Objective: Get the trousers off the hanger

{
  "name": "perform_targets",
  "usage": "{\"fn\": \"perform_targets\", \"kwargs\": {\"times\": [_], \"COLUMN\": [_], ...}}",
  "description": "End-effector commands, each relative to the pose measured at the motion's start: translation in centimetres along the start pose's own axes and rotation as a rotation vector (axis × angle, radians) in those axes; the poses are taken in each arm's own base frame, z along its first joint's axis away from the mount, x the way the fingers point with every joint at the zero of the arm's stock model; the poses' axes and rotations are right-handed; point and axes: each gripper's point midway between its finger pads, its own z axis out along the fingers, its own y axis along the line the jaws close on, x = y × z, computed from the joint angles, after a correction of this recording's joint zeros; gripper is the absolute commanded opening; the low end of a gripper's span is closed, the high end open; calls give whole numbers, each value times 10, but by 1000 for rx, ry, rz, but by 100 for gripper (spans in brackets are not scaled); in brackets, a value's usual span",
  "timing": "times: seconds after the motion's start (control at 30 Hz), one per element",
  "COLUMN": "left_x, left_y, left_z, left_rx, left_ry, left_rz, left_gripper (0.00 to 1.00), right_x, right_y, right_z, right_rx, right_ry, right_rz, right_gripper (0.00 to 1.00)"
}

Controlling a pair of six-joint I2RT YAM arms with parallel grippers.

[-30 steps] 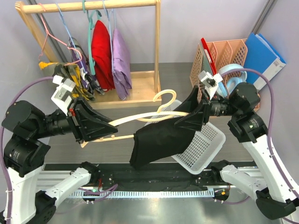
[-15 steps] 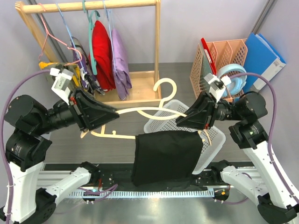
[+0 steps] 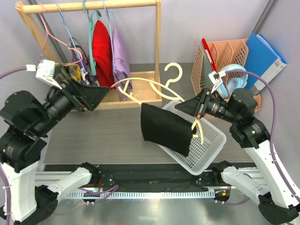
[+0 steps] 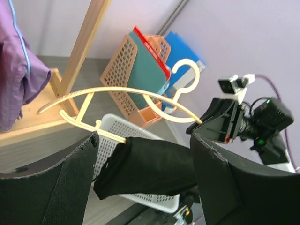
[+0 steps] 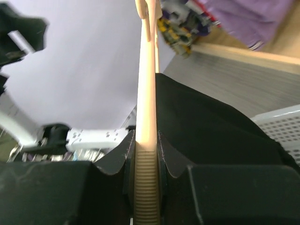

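Observation:
The cream hanger (image 3: 154, 86) hangs tilted in the air above the table, hook (image 3: 174, 70) pointing up. My right gripper (image 3: 198, 115) is shut on its right end; in the right wrist view the ribbed hanger arm (image 5: 146, 187) is pinched between both fingers. The black trousers (image 3: 166, 129) drape over the hanger's lower bar, bunched toward the right and hanging over the white basket (image 3: 211, 140). My left gripper (image 3: 101, 93) stands open, up and left of the hanger's free end, touching nothing. In the left wrist view the hanger (image 4: 117, 89) and trousers (image 4: 150, 166) lie beyond my open left gripper (image 4: 145, 138).
A wooden clothes rack (image 3: 157, 42) at the back left carries a red garment (image 3: 102, 51), a purple garment (image 3: 121, 58) and thin wire hangers. A peach file basket (image 3: 225, 54) with blue folders (image 3: 265, 56) stands at the back right.
My left gripper has opened, let go of the hanger and drawn back up and left. My right gripper has shut on the hanger's right end; the trousers swung right over the basket.

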Motion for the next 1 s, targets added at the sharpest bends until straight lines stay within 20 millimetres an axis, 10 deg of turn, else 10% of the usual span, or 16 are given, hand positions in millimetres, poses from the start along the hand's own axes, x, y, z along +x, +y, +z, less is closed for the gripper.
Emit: {"fn": "perform_targets", "kwargs": {"times": [0.0,0.6,0.97], "left_x": [3,96,123], "left_y": [-5,-117,-127], "left_z": [21,131,164], "left_rx": [-2,269,236], "left_ry": [65,101,61], "left_rz": [-104,-561,-596], "left_gripper": [74,52,39], "right_x": [-55,-62,-65], "right_y": [32,24,38], "right_z": [-28,-35,-42], "right_rx": [32,45,-25], "right_ry": [-261,-369,-414], "right_rz": [-50,-14,30], "right_gripper": [1,1,1]}}
